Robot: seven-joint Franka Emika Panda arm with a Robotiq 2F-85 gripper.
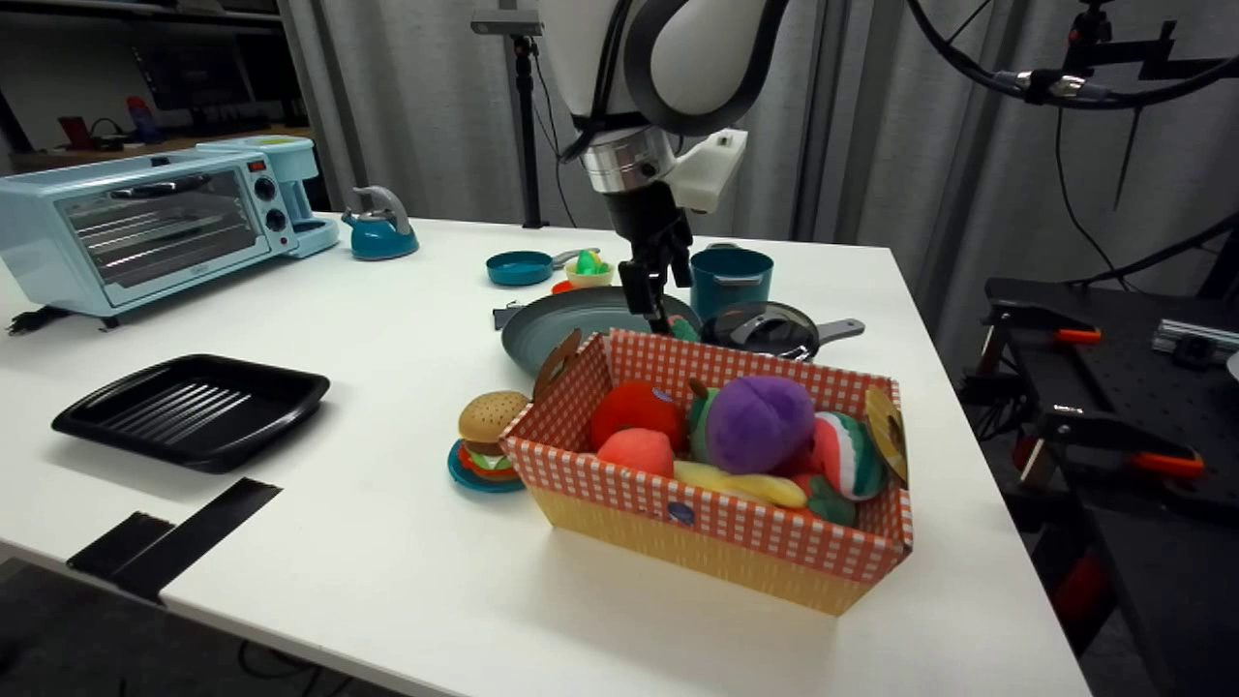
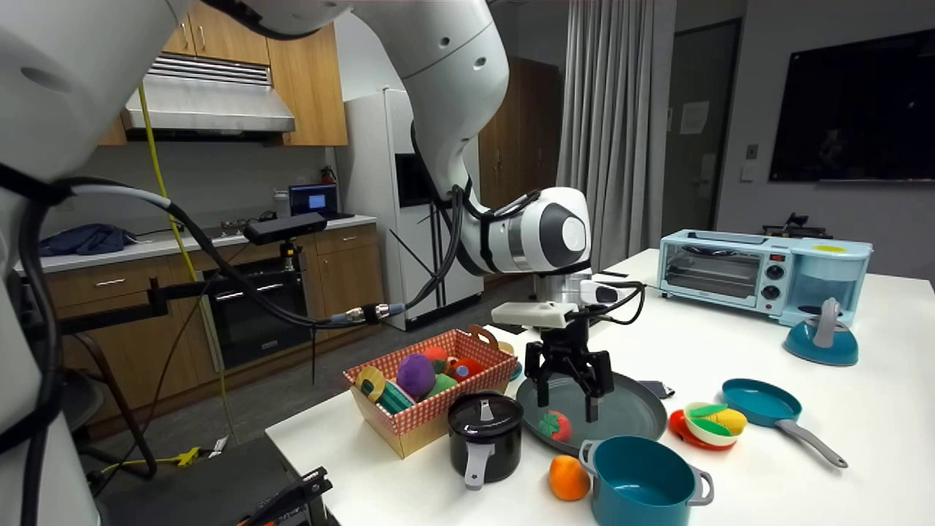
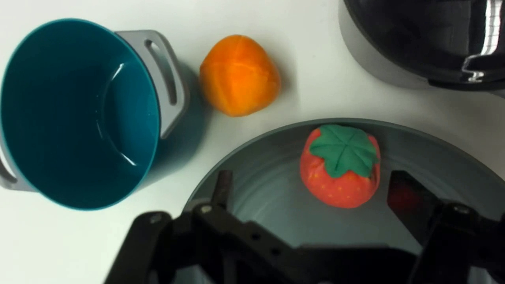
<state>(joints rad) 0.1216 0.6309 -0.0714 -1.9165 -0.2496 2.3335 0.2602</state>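
Lower frame, right of centre, in an exterior view, near to far: teal pot (image 2: 641, 498); orange (image 2: 568, 478); plush strawberry (image 2: 556, 427) lying on the grey pan (image 2: 630, 410); above it, the gripper (image 2: 567, 403), spread wide, holding nothing. A clean grip would seem to call for centring the fingers (image 2: 592, 408) over the strawberry before lowering.

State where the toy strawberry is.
In the wrist view, the toy strawberry lies right of centre on the grey plate near its upper rim, below-right of the orange toy fruit.
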